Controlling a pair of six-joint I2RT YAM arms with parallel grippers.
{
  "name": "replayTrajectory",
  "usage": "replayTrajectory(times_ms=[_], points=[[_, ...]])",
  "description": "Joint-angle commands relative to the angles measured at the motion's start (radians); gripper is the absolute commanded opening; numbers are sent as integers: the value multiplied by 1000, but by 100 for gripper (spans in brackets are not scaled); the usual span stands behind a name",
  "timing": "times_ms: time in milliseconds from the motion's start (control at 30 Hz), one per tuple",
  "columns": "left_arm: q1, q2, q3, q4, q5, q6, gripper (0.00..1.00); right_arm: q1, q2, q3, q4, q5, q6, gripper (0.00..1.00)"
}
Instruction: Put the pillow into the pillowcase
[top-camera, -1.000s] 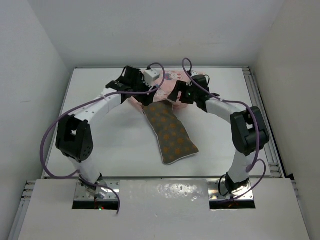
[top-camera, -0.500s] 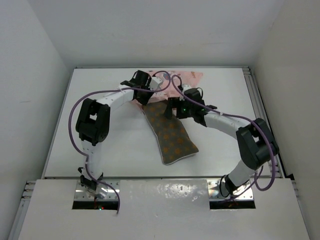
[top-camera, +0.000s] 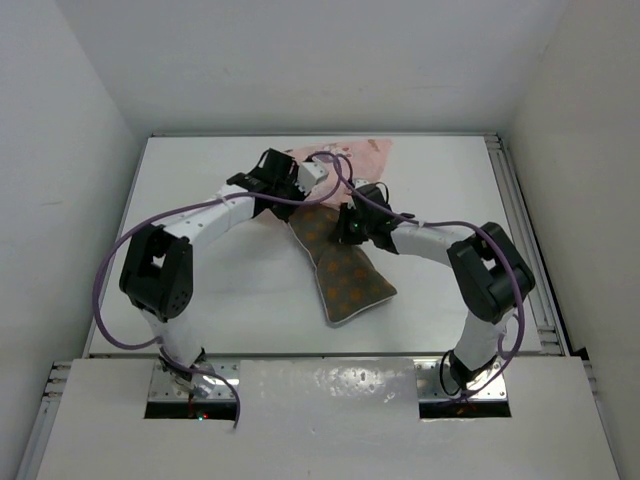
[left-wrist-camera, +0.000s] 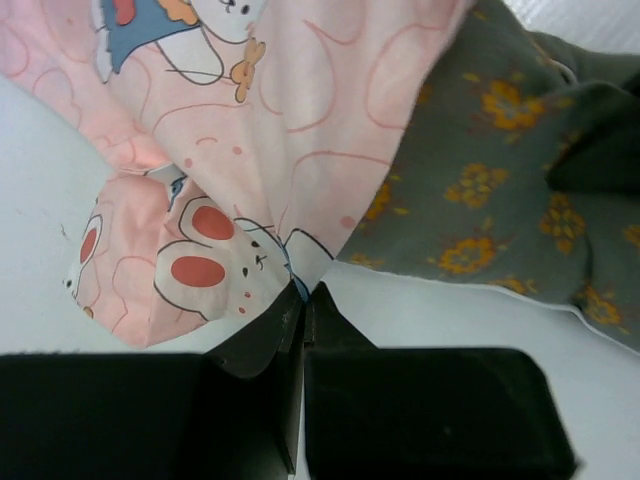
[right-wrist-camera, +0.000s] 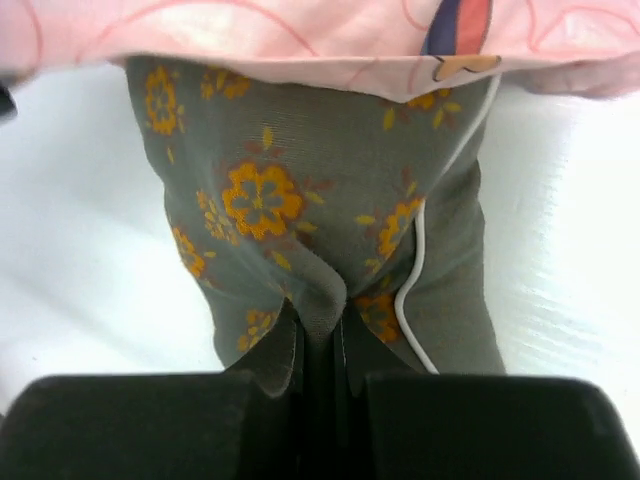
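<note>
Now the left claw (left-wrist-camera: 302, 298) pinches only a thin pillowcase (left-wrist-camera: 330, 120) hem, the right claw (right-wrist-camera: 322, 322) a small pillow (right-wrist-camera: 260, 200) fold; either could slip, letting the opening collapse.

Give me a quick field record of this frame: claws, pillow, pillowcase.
left claw: shut, pinching the pillowcase edge
right claw: shut, pinching a fold of the pillow
pillow: on the table, far end under the pillowcase edge, most of it outside
pillowcase: bunched at the far side
task: not done
</note>
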Motion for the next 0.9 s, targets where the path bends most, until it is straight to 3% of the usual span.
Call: replayTrajectory(times_ms=[0, 300, 600, 867], points=[[-27, -76, -31, -17, 21, 22, 0, -17, -36, 26, 59, 8, 40, 0], [-42, -112, -72, -5, -86, 47, 0, -65, -244, -126, 422, -39, 194, 0], [-67, -90, -32, -29, -115, 85, 0, -112, -259, -157, 530, -35, 299, 0], [-62, -63, 12, 29, -235, 65, 0, -125, -360, -189, 562, -23, 317, 0]])
